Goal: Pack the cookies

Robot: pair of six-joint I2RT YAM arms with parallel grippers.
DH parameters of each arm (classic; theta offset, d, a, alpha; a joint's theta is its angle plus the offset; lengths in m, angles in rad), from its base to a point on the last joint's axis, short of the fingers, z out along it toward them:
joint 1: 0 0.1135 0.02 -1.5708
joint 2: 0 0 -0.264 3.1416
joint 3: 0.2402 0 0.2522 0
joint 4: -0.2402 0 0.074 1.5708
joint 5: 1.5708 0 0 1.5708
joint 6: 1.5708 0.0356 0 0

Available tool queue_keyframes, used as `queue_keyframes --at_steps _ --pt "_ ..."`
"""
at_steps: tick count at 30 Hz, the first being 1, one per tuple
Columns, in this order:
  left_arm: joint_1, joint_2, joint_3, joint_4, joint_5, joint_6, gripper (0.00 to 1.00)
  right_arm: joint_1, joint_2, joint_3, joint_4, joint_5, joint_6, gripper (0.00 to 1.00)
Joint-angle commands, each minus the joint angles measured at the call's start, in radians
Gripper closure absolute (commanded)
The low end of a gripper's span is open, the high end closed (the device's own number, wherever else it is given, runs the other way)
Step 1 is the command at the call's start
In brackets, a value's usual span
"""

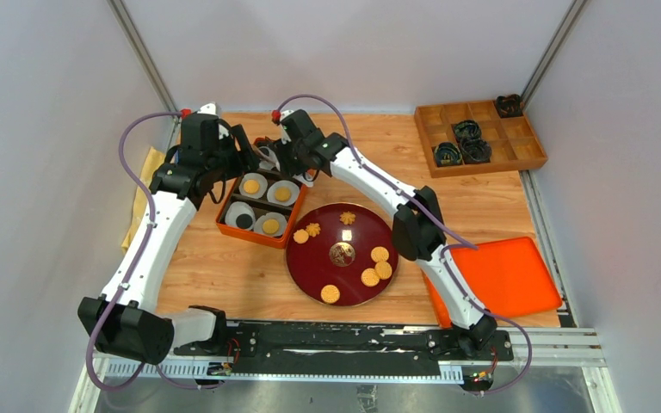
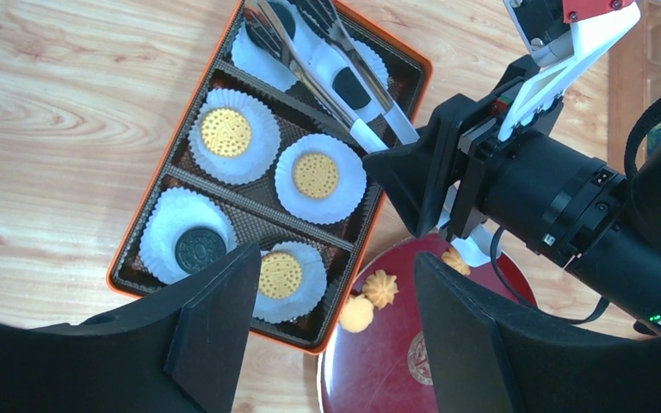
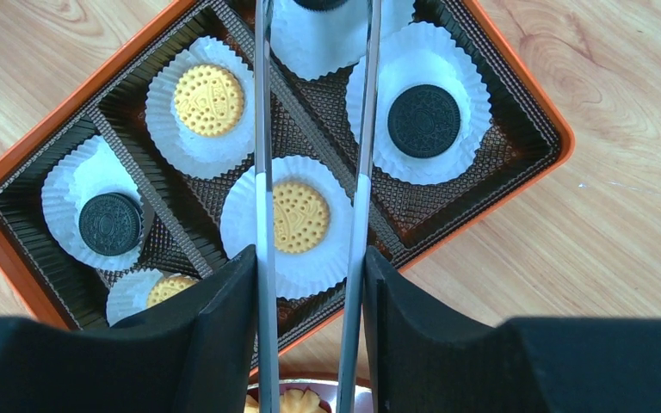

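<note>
The right tool is clamping tongs above the box; the left tool is gaping, empty. Ahead, six cups are holding cookies; more are waiting behind on the plate.

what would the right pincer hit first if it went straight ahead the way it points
The tongs in the right pincer lead, so their tips would probably meet the paper cup holding a black cookie in the orange tray; height above it is unclear.
</note>
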Motion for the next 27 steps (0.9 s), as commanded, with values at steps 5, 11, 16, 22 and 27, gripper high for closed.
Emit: queue_keyframes --at_steps 5,11,16,22,27 --pt "-0.004 0.001 -0.008 0.03 0.012 0.012 0.28 -0.03 -0.022 -0.028 0.041 0.01 -0.001 0.42" --pt "-0.004 0.004 -0.006 0.033 0.018 0.011 0.28 -0.035 -0.038 -0.042 0.054 0.009 0.003 0.83" --pt "-0.004 -0.005 -0.01 0.041 0.032 0.006 0.28 -0.035 -0.131 -0.151 0.103 0.014 0.005 1.0" --pt "-0.004 -0.028 -0.041 0.05 0.025 -0.003 0.29 -0.03 -0.411 -0.469 0.166 0.038 0.026 1.0" --pt "-0.015 -0.041 -0.079 0.054 0.026 -0.005 0.34 -0.004 -0.773 -0.857 0.189 0.228 0.051 1.0"
